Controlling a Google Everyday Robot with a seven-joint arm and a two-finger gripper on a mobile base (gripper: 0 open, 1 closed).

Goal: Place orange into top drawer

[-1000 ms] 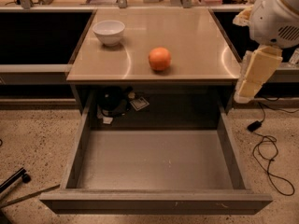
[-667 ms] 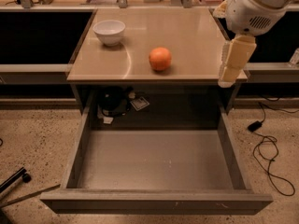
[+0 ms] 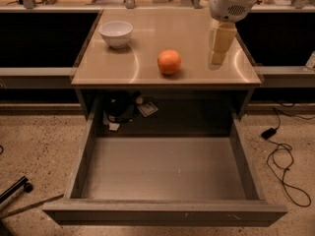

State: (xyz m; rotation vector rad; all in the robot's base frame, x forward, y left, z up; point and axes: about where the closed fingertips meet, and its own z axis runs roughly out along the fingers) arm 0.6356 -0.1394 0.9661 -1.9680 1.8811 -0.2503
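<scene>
The orange (image 3: 169, 62) sits on the tan tabletop (image 3: 162, 23), near its front edge and about mid-width. My gripper (image 3: 217, 58) hangs from the white arm (image 3: 230, 1) over the right part of the tabletop. It is to the right of the orange, apart from it and holding nothing. The top drawer (image 3: 162, 213) is pulled fully out below the tabletop's front edge. Its flat grey bottom (image 3: 167, 168) is bare.
A white bowl (image 3: 116, 33) stands at the tabletop's back left. A black object and some paper scraps (image 3: 123, 108) lie under the table behind the drawer. Black cables (image 3: 284, 167) trail on the floor at the right. A dark pole (image 3: 14, 190) lies at the lower left.
The arm has swung left, from beyond the table's right edge to over the tabletop. My gripper now hangs closer to the orange. The orange, bowl and drawer have not moved.
</scene>
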